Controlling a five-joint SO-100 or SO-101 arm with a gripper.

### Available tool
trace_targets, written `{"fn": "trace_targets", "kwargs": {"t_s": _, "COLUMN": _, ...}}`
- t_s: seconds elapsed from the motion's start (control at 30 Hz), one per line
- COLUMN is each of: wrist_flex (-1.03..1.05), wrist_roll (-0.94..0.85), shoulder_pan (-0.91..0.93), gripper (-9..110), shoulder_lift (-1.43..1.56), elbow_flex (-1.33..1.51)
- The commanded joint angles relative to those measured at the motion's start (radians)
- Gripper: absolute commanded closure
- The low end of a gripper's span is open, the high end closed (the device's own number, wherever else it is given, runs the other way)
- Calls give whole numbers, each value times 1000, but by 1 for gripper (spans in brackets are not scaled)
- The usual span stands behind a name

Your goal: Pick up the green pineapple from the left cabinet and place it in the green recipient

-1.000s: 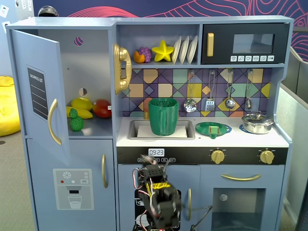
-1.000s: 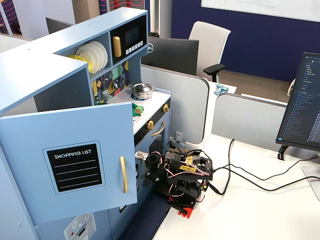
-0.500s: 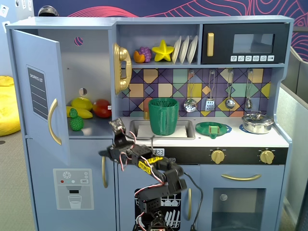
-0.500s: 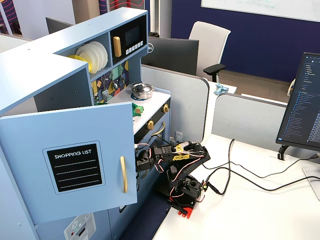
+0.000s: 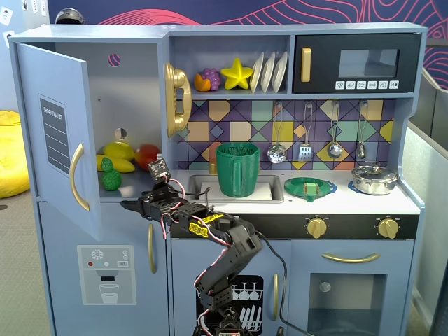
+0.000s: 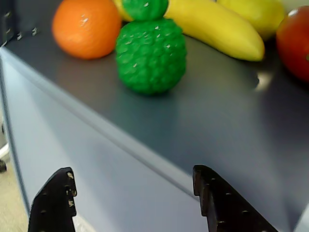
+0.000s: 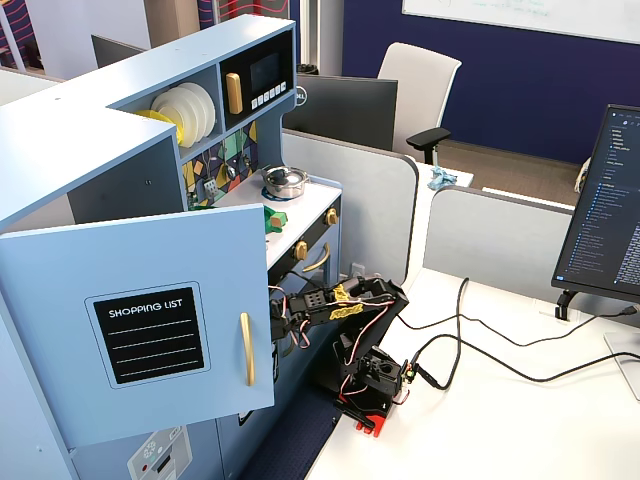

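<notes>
Green pineapple (image 6: 150, 55) upright on left cabinet (image 5: 133, 105) shelf, beside banana (image 6: 217, 29) and orange (image 6: 86, 27) | my claw (image 6: 135, 203) spread wide, empty, just short of shelf edge | green recipient (image 5: 238, 169) in sink

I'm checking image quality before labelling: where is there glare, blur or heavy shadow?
Wrist view: the green pineapple is fairly sharp, the gripper fingertips soft, and a bright glare spot sits on the left cabinet shelf. A fixed view: the pineapple sits in the dim cabinet interior. The other fixed view: evenly lit, the door hiding the fruit.
</notes>
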Motion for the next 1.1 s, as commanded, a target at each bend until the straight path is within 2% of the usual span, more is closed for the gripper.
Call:
{"fn": "trace_targets", "kwargs": {"t_s": 0.0, "wrist_flex": -69, "wrist_roll": 18, "shoulder_pan": 34, "gripper": 77, "shoulder_lift": -61, "elbow_flex": -109}}
{"fn": "trace_targets", "kwargs": {"t_s": 0.37, "wrist_flex": -193, "wrist_roll": 38, "shoulder_pan": 69, "gripper": 72, "shoulder_lift": -319, "elbow_flex": -311}}
{"fn": "trace_targets", "kwargs": {"t_s": 1.07, "wrist_flex": -212, "wrist_roll": 34, "shoulder_pan": 14, "gripper": 72, "shoulder_lift": -558, "elbow_flex": -609}}
